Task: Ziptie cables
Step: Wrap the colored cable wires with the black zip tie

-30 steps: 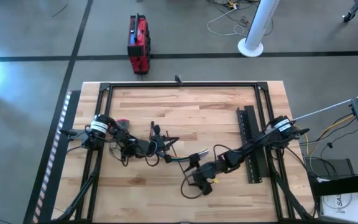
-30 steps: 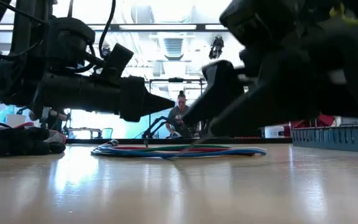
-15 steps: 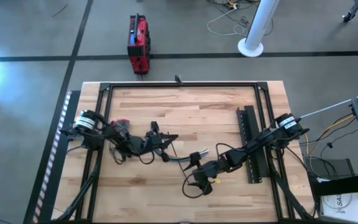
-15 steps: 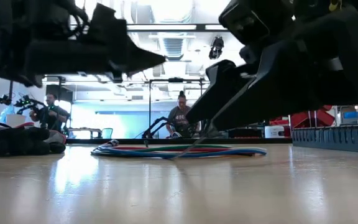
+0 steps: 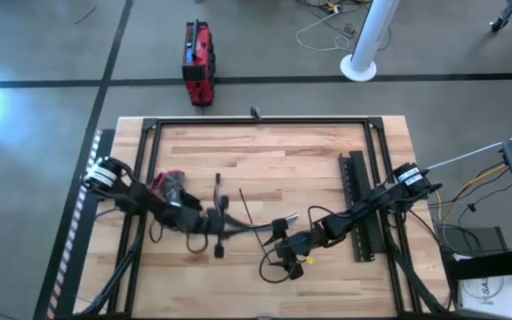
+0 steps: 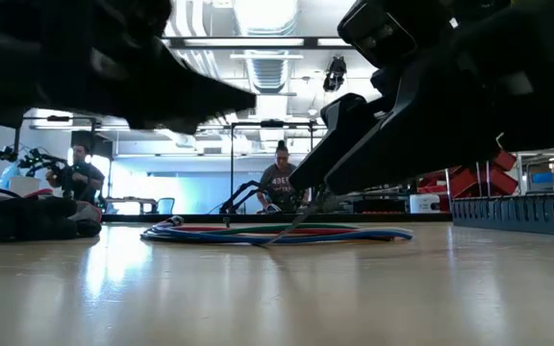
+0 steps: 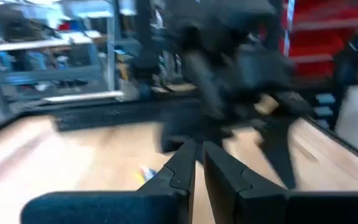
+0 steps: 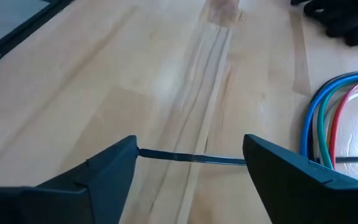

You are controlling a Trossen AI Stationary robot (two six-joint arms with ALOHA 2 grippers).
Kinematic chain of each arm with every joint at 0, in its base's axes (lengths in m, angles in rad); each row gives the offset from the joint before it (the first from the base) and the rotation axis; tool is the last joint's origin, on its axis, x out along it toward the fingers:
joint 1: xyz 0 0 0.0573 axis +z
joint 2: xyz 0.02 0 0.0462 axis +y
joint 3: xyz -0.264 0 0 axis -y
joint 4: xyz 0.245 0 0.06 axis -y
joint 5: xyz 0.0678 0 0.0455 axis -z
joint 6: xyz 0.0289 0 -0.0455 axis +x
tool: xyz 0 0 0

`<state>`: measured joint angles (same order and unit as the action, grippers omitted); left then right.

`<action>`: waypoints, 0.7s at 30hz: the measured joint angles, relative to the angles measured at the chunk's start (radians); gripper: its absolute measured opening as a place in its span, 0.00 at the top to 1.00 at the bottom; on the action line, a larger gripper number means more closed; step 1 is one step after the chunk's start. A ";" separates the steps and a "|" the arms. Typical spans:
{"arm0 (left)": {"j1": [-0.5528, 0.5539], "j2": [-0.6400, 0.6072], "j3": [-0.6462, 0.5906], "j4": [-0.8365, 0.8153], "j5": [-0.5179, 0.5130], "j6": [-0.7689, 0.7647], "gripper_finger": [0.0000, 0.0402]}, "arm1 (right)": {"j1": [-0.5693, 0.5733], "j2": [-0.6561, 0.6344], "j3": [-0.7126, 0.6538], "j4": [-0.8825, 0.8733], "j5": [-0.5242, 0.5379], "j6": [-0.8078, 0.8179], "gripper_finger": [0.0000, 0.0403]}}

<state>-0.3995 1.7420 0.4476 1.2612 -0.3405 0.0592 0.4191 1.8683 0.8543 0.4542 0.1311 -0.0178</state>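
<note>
While beside the cables [image 8: 328, 118], ziptie [image 8: 191, 157] between spread right gripper [image 8: 188, 163] jaws.

Wooden table [image 5: 265, 151]: cables [image 6: 277, 233], ziptie [image 8: 191, 157], perforated bar [image 5: 359, 191].

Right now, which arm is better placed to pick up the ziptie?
Probably the right. The right gripper is open with the ziptie lying between its fingers, beside the cables. The left gripper looks nearly shut.

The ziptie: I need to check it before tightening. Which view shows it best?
The right wrist view: the ziptie spans the right gripper's open fingers. The high view shows a thin line; the low view a sliver; the left wrist view nothing.
</note>
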 joint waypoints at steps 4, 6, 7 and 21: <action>-0.059 0.100 0.119 -0.119 -0.105 0.049 0.92 | 0.000 -0.003 0.001 -0.002 0.000 0.031 0.31; -0.074 0.142 0.173 -0.176 -0.149 0.062 0.90 | 0.000 -0.004 0.001 -0.004 0.000 0.053 0.31; -0.079 0.158 0.195 -0.205 -0.158 0.063 0.89 | 0.000 -0.004 0.001 -0.006 0.000 0.064 0.30; -0.145 0.262 0.388 -0.556 -0.157 -0.018 0.79 | -0.001 -0.006 0.001 -0.011 0.001 0.134 0.34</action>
<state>-0.5444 2.0038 0.8359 0.7048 -0.4979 0.0407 0.4183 1.8626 0.8551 0.4435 0.1318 0.1158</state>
